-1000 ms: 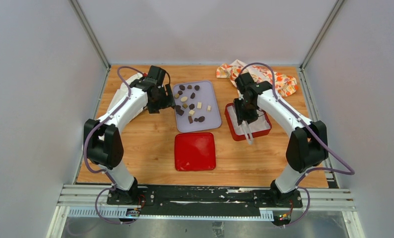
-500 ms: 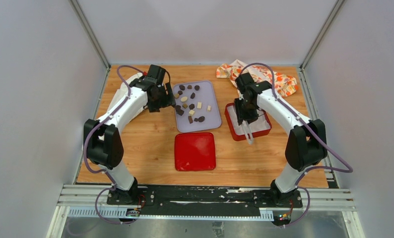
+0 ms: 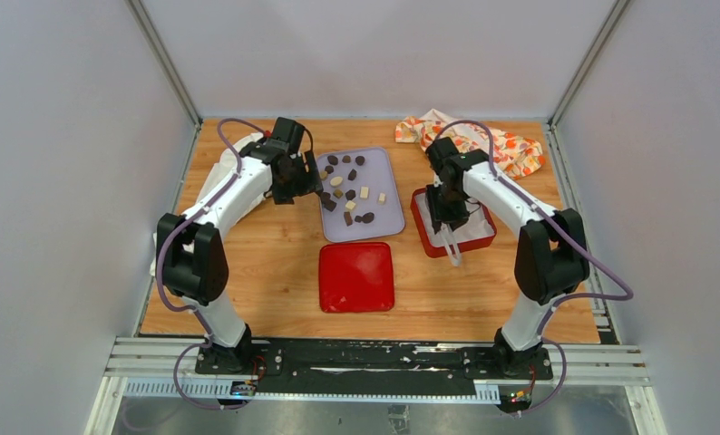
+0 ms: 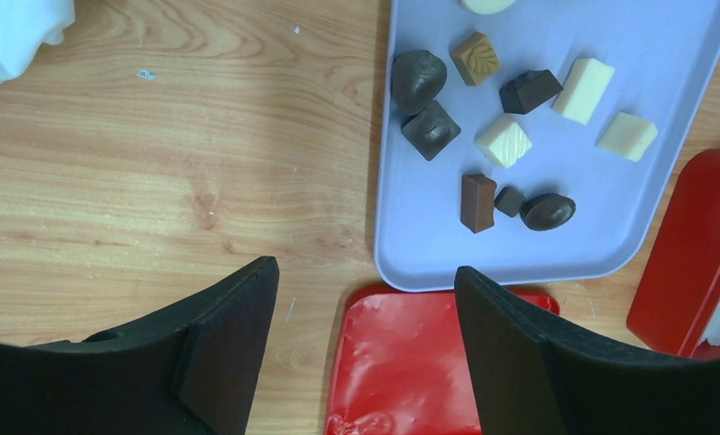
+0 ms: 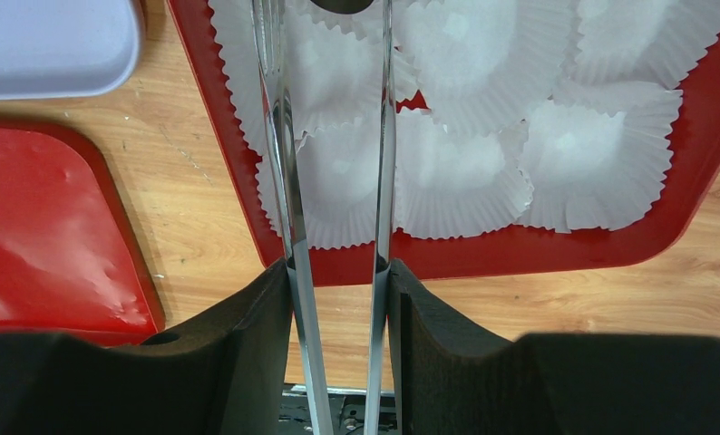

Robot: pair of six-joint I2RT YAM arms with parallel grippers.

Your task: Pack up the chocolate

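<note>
Several chocolate pieces, dark, tan and cream, lie on a lavender tray; they also show in the left wrist view. My left gripper is open and empty at the tray's left edge. My right gripper is shut on metal tongs over the red box. The tong arms reach over white paper cups. A dark piece sits between the tong tips at the top edge, mostly cut off.
A flat red lid lies in front of the lavender tray, and shows in the wrist views. A patterned cloth lies at the back right. A white object lies at the back left.
The right arm's elbow has drifted slightly left; the tongs stay over the red box. The left gripper has barely moved.
</note>
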